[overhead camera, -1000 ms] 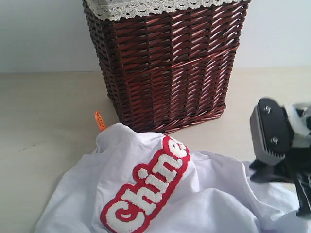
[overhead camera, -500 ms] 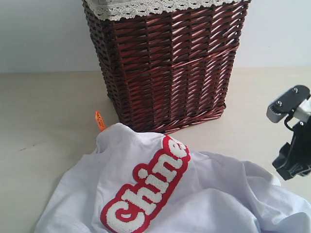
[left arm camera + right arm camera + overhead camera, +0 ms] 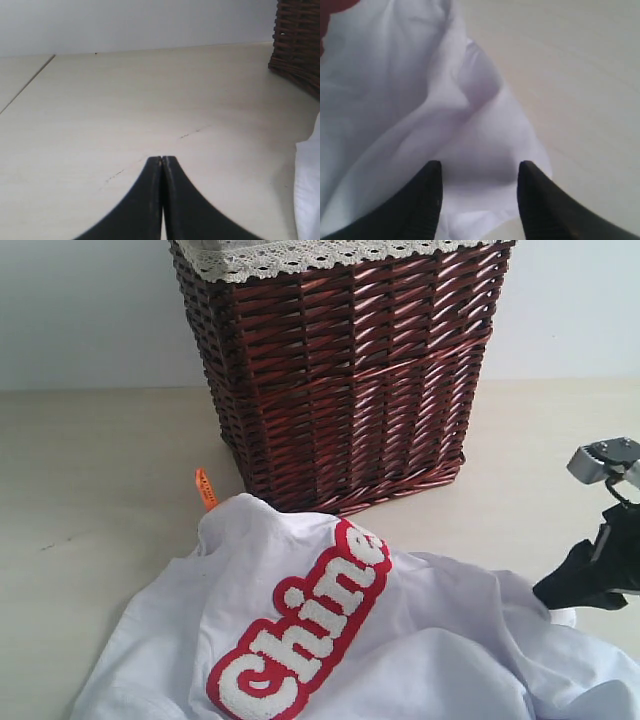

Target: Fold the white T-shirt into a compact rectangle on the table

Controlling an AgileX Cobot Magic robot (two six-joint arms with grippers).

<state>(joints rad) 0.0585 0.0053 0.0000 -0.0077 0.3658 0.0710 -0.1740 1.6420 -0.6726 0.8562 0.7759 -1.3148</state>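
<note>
Right gripper (image 3: 479, 169) stood spread over T-shirt (image 3: 430, 640) edge, in front of basket (image 3: 340, 370) | left gripper (image 3: 162, 161) pressed together | needed: pinch edge squarely

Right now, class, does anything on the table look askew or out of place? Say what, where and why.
The white T-shirt lies crumpled on the table in front of the basket, its red-edged lettering slanting and its orange tag sticking up. Nothing looks spilled or damaged.
</note>
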